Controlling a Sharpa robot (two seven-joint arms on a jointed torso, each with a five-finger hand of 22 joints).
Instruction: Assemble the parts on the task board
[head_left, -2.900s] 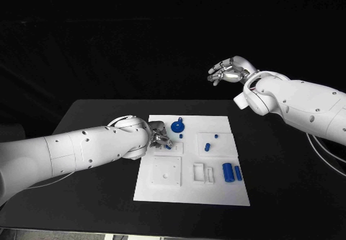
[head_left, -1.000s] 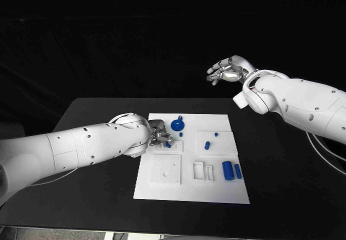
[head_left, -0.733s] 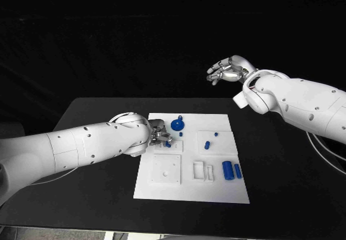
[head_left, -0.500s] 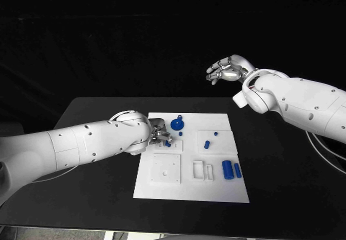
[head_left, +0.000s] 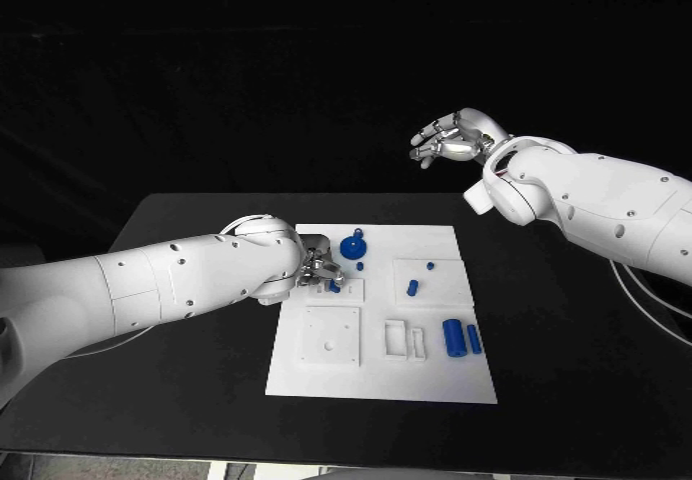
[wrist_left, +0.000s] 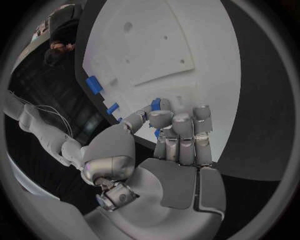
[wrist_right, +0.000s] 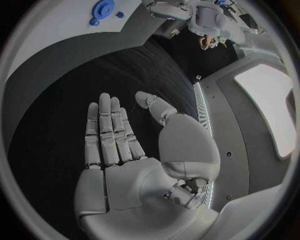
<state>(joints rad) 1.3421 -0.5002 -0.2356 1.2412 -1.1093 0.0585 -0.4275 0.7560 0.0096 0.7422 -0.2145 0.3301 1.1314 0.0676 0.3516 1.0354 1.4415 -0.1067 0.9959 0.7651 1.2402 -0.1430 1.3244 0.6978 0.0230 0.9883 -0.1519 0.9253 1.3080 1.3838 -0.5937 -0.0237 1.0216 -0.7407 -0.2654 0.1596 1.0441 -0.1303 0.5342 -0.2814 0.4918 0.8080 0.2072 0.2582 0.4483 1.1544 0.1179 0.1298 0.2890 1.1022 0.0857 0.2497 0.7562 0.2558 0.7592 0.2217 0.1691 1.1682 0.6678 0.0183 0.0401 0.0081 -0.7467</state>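
Left robot hand (head_left: 320, 270) low over the far-left part of the white board (head_left: 387, 385) on the black desk (head_left: 173, 330), fingers curled round a small blue peg (wrist_left: 155, 104) pinched at its tip. Right robot hand (head_left: 450, 138) raised well above the far edge of the desk, fingers spread, holding nothing. Other blue parts lie on the board: a disc (head_left: 353, 250) far, two cylinders (head_left: 462, 339) near right. The peg looks light, rigid and smooth, likely slippery; best held across its sides.
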